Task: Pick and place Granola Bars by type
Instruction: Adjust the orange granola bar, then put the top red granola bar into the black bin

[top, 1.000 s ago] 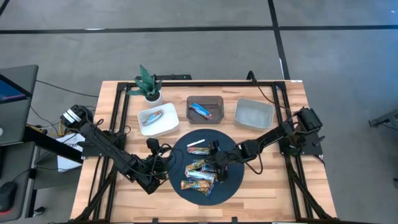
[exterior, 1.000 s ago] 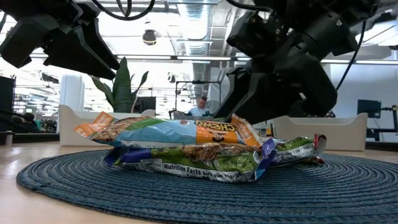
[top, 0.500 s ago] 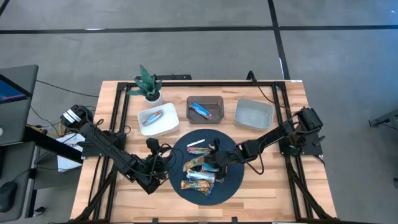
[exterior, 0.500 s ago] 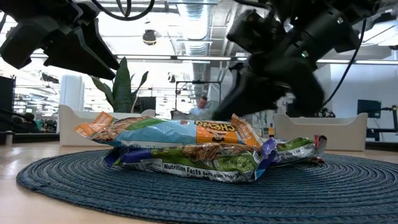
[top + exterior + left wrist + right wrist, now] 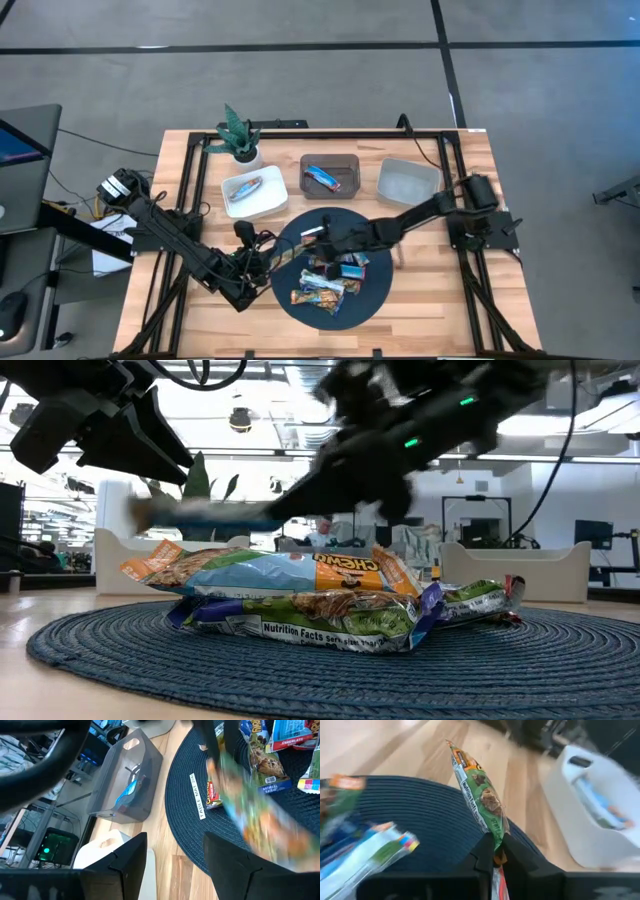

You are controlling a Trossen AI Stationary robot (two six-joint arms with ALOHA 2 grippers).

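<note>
dark blue woven mat (image 5: pixel 372 292), green-and-orange bar (image 5: pixel 482 802), white bin (image 5: pixel 232 205), brown bin (image 5: pixel 347 188), light wood table (image 5: pixel 420 310)

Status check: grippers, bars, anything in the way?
Right gripper shut on green granola bar, lifted above mat. Left gripper open, hovering at mat's left edge. Remaining bars piled on mat. Nothing blocking.

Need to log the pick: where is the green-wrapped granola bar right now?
Pinched in the shut right end effector, the green-wrapped granola bar hangs above the round blue mat, near its left-rear edge, towards the white bin.

Granola Bars (image 5: pixel 300 595) heaped on round woven mat (image 5: pixel 560 660), blurred arm (image 5: pixel 400 440) above
</note>
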